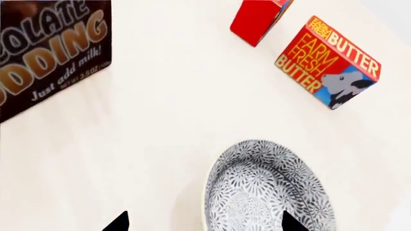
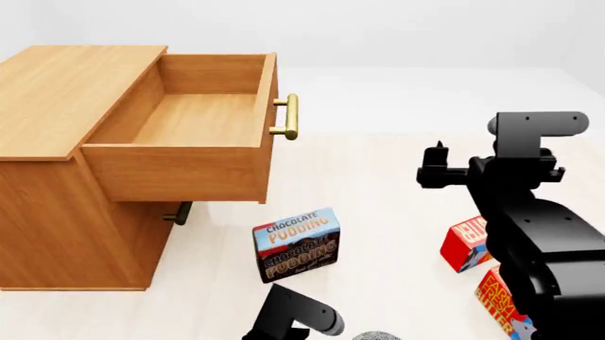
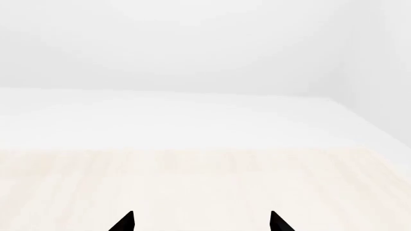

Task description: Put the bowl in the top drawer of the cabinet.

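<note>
Bowl (image 1: 268,190) just ahead of left fingers (image 1: 292,222), off-centre toward one tip | fingers spread, empty | left arm nearer | top drawer (image 2: 189,120) open

Chocolate pudding box (image 2: 296,244) upright on pale floor (image 2: 397,212); nearby — butter box (image 1: 328,61); red box (image 1: 258,19)

Pudding box (image 2: 296,245) lies right of cabinet (image 2: 66,177).

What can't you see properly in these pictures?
- Bowl: left wrist view's edge cuts off its near part; the head view shows only a sliver.
- Lower drawer: head view, hidden under the open top drawer; only its handle peeks out.
- Butter box: head view, behind the right arm.
- Both grippers: only fingertips show.
</note>
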Motion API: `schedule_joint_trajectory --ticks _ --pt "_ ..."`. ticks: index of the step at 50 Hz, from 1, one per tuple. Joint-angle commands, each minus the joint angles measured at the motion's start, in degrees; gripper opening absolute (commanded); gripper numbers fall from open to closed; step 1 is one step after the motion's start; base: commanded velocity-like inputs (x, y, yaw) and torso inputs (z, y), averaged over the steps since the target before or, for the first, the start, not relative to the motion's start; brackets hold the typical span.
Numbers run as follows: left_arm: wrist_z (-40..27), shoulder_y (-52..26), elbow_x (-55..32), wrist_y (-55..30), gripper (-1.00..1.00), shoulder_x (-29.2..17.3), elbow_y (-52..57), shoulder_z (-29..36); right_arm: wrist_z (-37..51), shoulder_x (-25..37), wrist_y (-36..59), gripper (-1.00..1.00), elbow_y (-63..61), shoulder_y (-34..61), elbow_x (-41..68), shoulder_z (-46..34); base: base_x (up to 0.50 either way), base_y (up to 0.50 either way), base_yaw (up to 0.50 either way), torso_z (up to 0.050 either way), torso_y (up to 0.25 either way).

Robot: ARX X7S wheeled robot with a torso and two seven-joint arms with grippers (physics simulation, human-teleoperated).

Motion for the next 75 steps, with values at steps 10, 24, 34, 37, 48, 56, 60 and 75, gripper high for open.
schedule_joint_trajectory --ticks 10,24,34,37,48,56,60,75 --pt "4.71 -0.51 3.8 0.4 1.0 3.38 -11.65 3.12 -0.56 0.22 -0.55 1.0 0.07 -0.51 0.61 -0.47 0.0 0.0 0.0 0.0 0.0" --pt "6.22 -1.08 6.16 1.01 1.0 5.14 -15.25 5.06 -1.09 0.17 -1.8 1.0 0.91 -0.9 1.0 -0.59 0.0 0.0 0.0 0.0 0.0" --pt "7.06 -1.07 7.15 2.02 -1.0 5.74 -16.57 5.53 -1.27 0.21 -2.29 1.0 1.06 -1.21 1.26 -0.66 0.0 0.0 0.0 0.0 0.0" --pt "7.18 -0.89 7.17 2.33 -1.0 5.58 -16.01 5.5 -1.32 0.2 -2.54 1.0 1.31 -1.33 1.29 -0.69 0.0 0.0 0.0 0.0 0.0" --pt "3.71 0.9 2.33 2.3 -1.0 2.39 -3.46 3.44 -1.31 0.56 -2.37 1.0 0.76 -1.89 1.74 -0.29 0.0 0.0 0.0 0.0 0.0" --pt "-0.32 -1.04 -8.28 3.53 -1.0 -1.37 5.55 -3.36 -1.31 0.62 -2.41 1.0 0.89 -1.88 1.89 -0.37 0.0 0.0 0.0 0.0 0.0" --pt "-0.42 -2.08 -12.66 5.16 -1.0 -3.3 7.41 -6.97 -1.32 0.74 -2.31 1.0 0.7 -1.92 2.02 -0.37 0.0 0.0 0.0 0.0 0.0" --pt "2.66 -3.26 -20.84 11.08 -1.0 -10.79 14.56 -18.17 -1.13 1.35 -1.77 1.0 -0.82 -2.83 3.06 1.28 0.0 0.0 0.0 0.0 0.0"
